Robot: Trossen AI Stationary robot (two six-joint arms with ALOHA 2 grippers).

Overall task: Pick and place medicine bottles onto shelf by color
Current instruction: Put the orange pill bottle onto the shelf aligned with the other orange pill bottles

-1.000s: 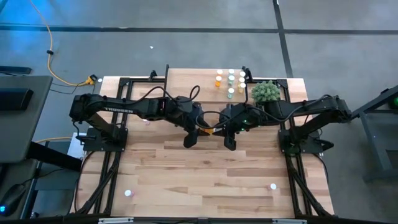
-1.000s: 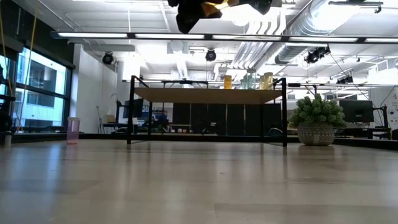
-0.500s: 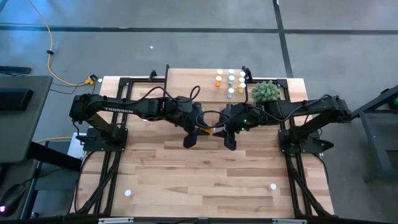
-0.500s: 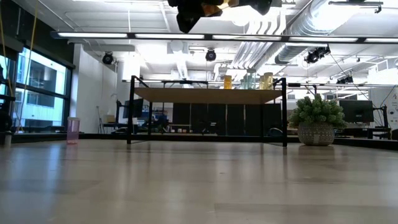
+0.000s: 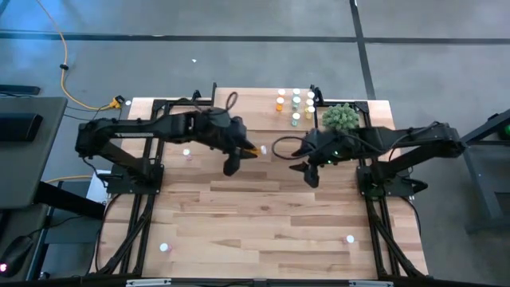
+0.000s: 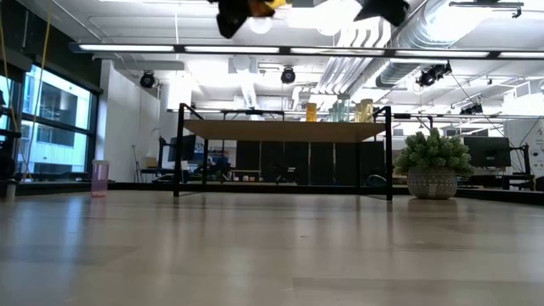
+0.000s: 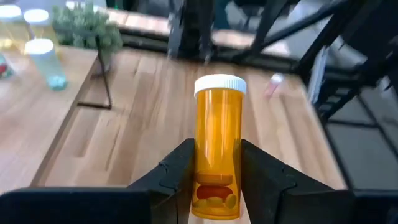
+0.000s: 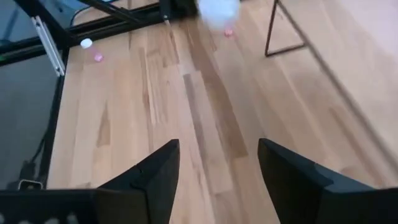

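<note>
At the near end of the tabletop (image 5: 263,231) two small white-capped bottles lie well apart, one pink (image 5: 165,248) toward the left corner and one pale (image 5: 350,238) toward the right. Further in, both arms hang above the middle of the tabletop, apart from each other. The left tool (image 7: 214,171) is clamped on an orange bottle (image 7: 217,146) with a white cap, its two dark fingers (image 7: 177,174) pressing the bottle's sides; pills show through the bottle's lower part. From above, this tool (image 5: 232,165) sits left of centre. The right tool (image 8: 214,165) has its fingers standing apart with only bare wood between them, and from above it (image 5: 311,177) sits right of centre. Another pink bottle (image 5: 189,155) lies on the tabletop beneath the left arm. At the far end stands the shelf (image 6: 285,130), its light wood top on thin black legs, carrying a cluster of bottles (image 5: 296,106) in orange, yellowish and pale green toward its right end. Just beside the shelf's right end sits a round green plant (image 6: 432,161) in a pot.
</note>
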